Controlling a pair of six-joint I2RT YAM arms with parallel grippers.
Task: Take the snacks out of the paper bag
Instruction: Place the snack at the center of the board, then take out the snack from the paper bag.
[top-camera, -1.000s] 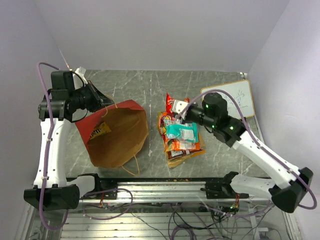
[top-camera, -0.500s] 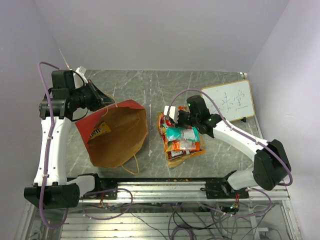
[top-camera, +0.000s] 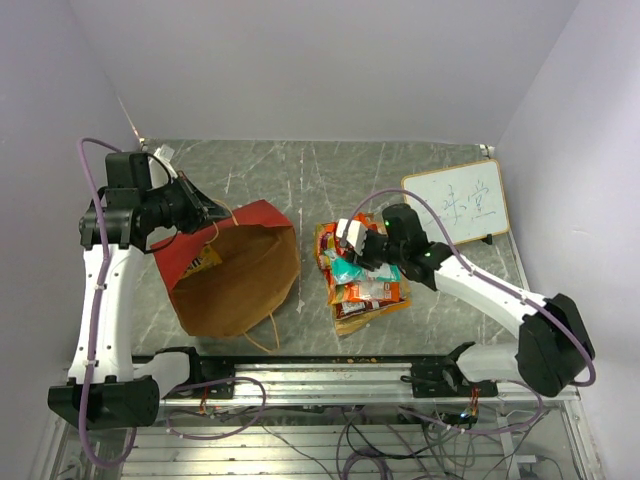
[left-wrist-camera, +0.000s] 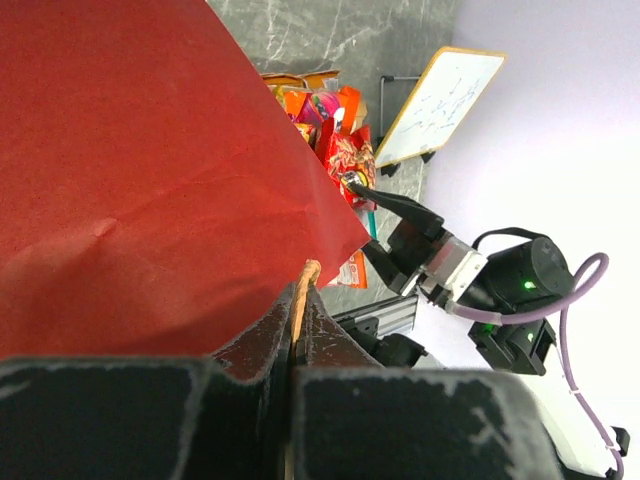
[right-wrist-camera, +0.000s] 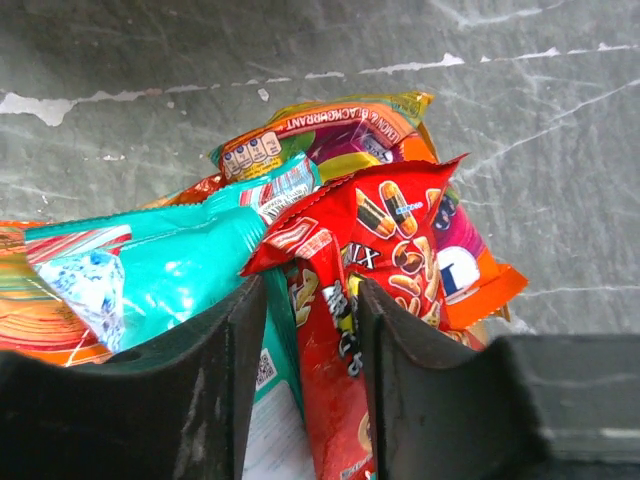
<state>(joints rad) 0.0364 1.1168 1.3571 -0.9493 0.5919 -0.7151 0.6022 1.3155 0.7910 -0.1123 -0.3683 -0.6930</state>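
My right gripper (right-wrist-camera: 310, 330) opened at a red snack packet (right-wrist-camera: 385, 230) over the pile of snacks (top-camera: 368, 290) at mid-table. One yellow packet (top-camera: 200, 260) lay leftward inside the paper bag (top-camera: 245, 285), its twine handle (left-wrist-camera: 308, 272) clamped in my left gripper (left-wrist-camera: 296, 325) near the left edge.

You have a white framed whiteboard (top-camera: 455, 203) with handwriting on it, propped tilted at the right rear of the grey marbled tabletop (top-camera: 270, 170).
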